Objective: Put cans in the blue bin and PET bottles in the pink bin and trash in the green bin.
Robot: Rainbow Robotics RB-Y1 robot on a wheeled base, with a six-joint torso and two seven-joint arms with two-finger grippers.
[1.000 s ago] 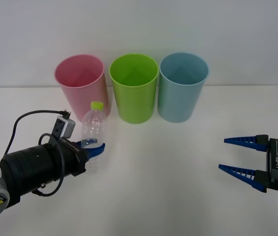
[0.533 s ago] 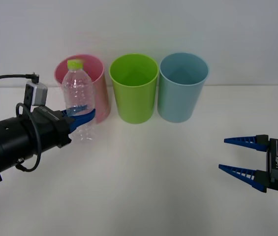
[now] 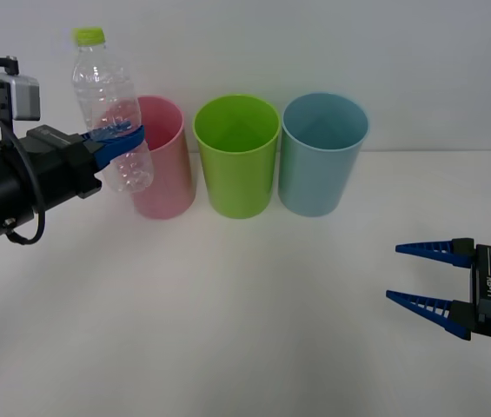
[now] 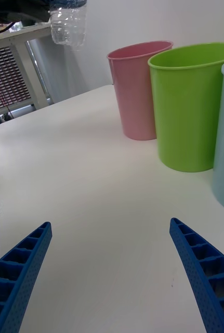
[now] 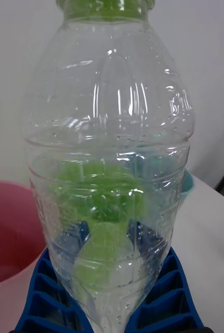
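While right tool (image 3: 419, 274) waits open, left tool (image 3: 116, 142) grips PET bottle (image 3: 110, 109) beside pink bin (image 3: 165, 165) rim.

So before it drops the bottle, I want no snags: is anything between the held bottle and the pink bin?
Nothing visible. The left hand holds the PET bottle raised beside the pink bin, whose open rim has nothing over it. The green bin stands on the far side.

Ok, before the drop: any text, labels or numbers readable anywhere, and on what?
"RB-Y1": printed sideways on the body of the right gripper, parked open at the table's right.
PET bottle, held by the left gripper: no label.
Pink bin, green bin, blue bin: no markings.
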